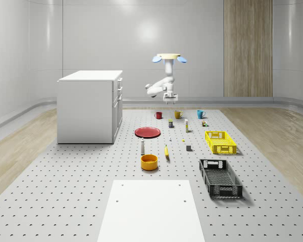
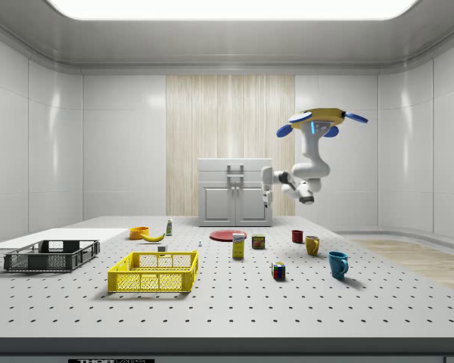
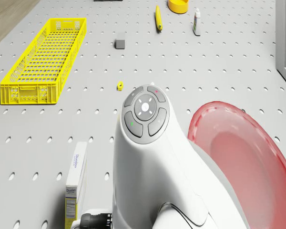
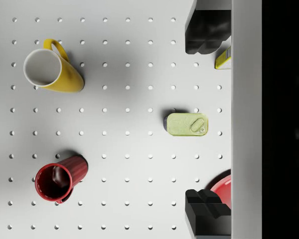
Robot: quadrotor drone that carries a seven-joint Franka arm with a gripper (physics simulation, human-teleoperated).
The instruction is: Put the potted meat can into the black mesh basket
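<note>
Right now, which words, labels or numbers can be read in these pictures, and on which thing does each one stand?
"Domino", faintly: on the white and yellow box; its smaller print is too blurred.
Potted meat can: no text readable on its lid.
White bottle: label too small to read.
The drone hovers over the table, its open gripper above the can.

Potted meat can (image 4: 187, 124) upright on table, black mesh basket (image 1: 220, 178) well apart
</note>
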